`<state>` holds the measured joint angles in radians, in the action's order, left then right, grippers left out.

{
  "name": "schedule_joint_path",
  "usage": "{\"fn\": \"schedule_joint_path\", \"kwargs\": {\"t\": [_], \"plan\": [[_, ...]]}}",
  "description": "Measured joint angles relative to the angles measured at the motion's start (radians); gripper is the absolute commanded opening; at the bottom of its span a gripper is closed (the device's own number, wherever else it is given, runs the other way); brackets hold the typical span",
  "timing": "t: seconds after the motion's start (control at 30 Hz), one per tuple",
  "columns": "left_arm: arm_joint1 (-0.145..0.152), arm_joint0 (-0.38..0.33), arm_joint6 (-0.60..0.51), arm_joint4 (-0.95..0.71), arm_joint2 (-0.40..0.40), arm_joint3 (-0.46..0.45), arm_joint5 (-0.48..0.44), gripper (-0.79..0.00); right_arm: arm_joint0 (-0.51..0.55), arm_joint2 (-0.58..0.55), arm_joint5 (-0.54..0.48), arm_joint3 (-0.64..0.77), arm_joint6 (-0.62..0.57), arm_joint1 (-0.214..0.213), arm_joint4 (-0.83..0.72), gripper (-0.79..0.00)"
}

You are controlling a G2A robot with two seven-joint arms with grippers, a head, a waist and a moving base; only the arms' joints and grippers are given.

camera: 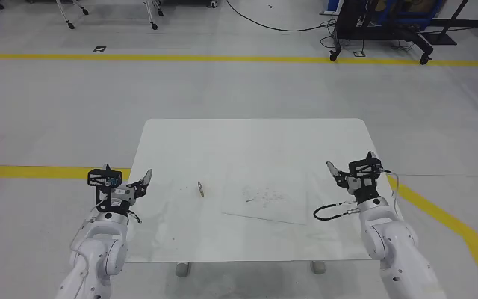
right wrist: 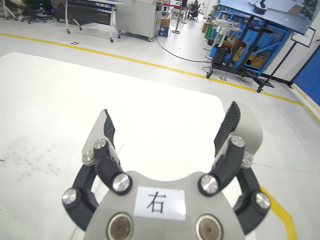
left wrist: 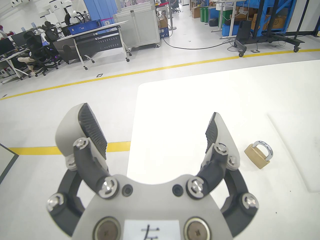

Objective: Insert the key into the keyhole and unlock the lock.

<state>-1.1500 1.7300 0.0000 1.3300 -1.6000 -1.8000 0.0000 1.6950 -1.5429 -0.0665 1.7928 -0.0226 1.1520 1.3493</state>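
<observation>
White table [camera: 254,149], on a workshop floor with yellow lines.
Brass padlock [left wrist: 258,155]: on the table's left half, near my left gripper [left wrist: 150,116], not touching it.
Left gripper: at the table's left edge, fingers spread, empty.
My right gripper [right wrist: 170,111]: at the right edge, fingers spread, empty.

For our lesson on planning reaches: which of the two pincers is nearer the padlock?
The left pincer; the padlock lies close beside it, while the right pincer hangs at the opposite edge of the table.
</observation>
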Motion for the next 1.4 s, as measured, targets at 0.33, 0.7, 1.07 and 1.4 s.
{"fn": "schedule_joint_path", "kwargs": {"t": [0.33, 0.7, 1.07, 1.4], "plan": [[0.000, 0.000, 0.000, 0.000, 0.000, 0.000, 0.000, 0.000, -0.221, 0.235, -0.224, -0.157, -0.059, 0.019, 0.039, 0.000], [0.000, 0.000, 0.000, 0.000, 0.000, 0.000, 0.000, 0.000, -0.225, 0.245, -0.250, -0.177, -0.036, 0.021, 0.010, 0.000], [0.000, 0.000, 0.000, 0.000, 0.000, 0.000, 0.000, 0.000, -0.432, 0.388, -0.832, -0.414, -0.036, 0.022, -0.050, 0.000], [0.000, 0.000, 0.000, 0.000, 0.000, 0.000, 0.000, 0.000, -0.511, 0.516, -0.845, -0.485, -0.203, 0.041, -0.031, -0.403]]}}
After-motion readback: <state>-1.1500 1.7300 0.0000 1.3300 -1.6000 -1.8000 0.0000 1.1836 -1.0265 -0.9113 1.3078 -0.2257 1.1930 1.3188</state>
